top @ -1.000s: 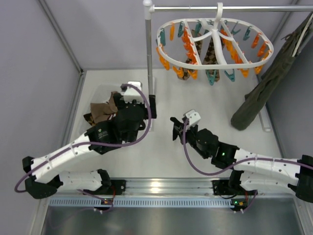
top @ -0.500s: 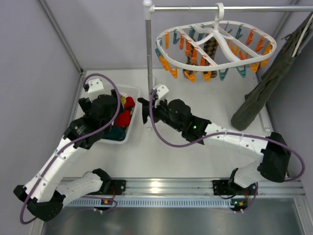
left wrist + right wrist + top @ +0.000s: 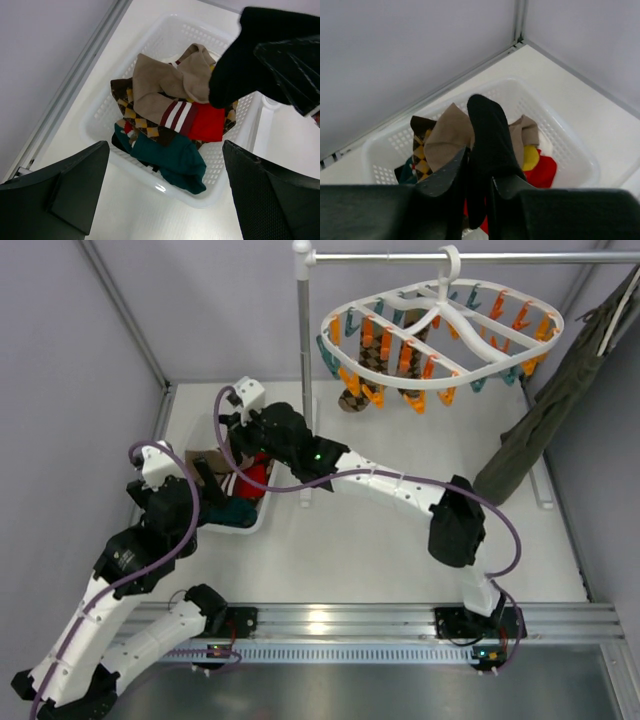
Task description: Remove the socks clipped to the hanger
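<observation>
The white hanger (image 3: 440,300) hangs from the rail at the back with orange and teal clips. Argyle socks (image 3: 352,400) still dangle from it. My right gripper (image 3: 243,445) reaches far left, above the white basket (image 3: 262,520). In the right wrist view, the right gripper (image 3: 480,172) is shut on a black sock (image 3: 487,130), which hangs over the pile. My left gripper (image 3: 165,155) is open and holds nothing, hovering above the basket's near rim (image 3: 165,186). The black sock (image 3: 245,65) shows at the top right of the left wrist view.
The basket holds tan (image 3: 155,90), argyle, red-striped (image 3: 195,120) and teal (image 3: 170,155) socks. A grey pole (image 3: 305,360) stands just right of the basket under the rail (image 3: 500,256). A long olive garment (image 3: 545,410) hangs at the right. Walls close in on the left.
The right arm has swung left from mid-table to above the basket. The left arm has pulled back from the basket toward the near left. The hanger has swayed.
</observation>
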Available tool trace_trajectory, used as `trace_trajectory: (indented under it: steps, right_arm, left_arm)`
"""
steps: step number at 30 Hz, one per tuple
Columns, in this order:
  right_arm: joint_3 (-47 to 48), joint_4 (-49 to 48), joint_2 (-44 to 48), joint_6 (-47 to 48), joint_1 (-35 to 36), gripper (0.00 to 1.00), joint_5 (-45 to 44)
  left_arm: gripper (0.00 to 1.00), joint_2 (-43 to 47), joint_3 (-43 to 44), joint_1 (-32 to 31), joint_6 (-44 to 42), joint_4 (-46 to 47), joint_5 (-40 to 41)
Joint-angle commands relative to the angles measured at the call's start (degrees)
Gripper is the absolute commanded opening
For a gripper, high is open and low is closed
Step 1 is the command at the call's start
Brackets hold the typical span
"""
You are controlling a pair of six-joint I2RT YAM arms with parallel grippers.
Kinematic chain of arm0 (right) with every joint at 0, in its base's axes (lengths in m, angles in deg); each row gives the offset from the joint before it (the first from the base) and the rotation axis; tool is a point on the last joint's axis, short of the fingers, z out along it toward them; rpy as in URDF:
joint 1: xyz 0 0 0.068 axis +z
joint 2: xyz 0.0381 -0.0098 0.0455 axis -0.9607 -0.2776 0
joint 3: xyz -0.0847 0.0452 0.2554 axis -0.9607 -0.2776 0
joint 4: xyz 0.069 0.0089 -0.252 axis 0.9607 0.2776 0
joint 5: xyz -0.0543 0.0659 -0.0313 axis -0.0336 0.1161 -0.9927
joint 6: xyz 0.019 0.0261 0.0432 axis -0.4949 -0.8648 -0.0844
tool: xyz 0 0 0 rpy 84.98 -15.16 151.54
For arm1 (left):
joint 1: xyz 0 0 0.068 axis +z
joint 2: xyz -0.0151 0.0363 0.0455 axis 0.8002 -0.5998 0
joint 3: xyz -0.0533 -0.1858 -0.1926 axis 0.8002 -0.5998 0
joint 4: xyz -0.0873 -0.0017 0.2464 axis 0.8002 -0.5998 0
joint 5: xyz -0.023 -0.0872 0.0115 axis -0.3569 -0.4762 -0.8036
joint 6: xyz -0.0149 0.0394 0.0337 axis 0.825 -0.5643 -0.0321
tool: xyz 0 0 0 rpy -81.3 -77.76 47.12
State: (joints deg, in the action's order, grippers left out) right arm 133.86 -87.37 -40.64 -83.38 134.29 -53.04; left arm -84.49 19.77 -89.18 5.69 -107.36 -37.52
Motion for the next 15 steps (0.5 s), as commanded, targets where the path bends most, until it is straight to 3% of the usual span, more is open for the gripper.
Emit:
trace_trajectory:
  steps: [1, 2, 4, 5, 8, 11, 15]
  right_arm:
    - [8.63, 5.91, -5.43, 1.07, -0.55, 0.23, 1.46]
    - [9.25, 5.91, -5.96, 0.89, -0.46, 0.26, 1.90]
    - [10.23, 5.91, -6.32, -0.16, -0.55, 0.51, 2.96]
    - [10.14, 6.00, -6.05, -0.51, -0.46, 0.72, 2.96]
    - [8.56, 6.26, -3.16, -0.34, -0.37, 0.95, 2.70]
    - [0.43, 5.04, 2.81, 0.01, -0.20, 0.98, 1.38]
    - [-15.67, 0.12, 18.15, -0.69, -0.02, 0.99, -0.64]
  left_arm:
    - [0.99, 2.75, -2.14, 0.26, 2.01, -0.93, 1.33]
    - [0.99, 3.19, -2.32, 0.26, 2.28, -0.93, 1.50]
    - [0.99, 4.07, -2.58, 0.26, 2.45, -0.84, 1.50]
    - [0.98, 4.07, -2.76, 0.26, 2.46, -0.84, 1.33]
    - [0.98, 3.64, -3.29, 0.26, 2.28, -0.22, 0.10]
    - [0.98, 4.07, -3.64, 0.26, 1.05, 1.88, -3.06]
    - [0.99, 6.44, -5.04, 0.26, -1.76, 6.71, -13.13]
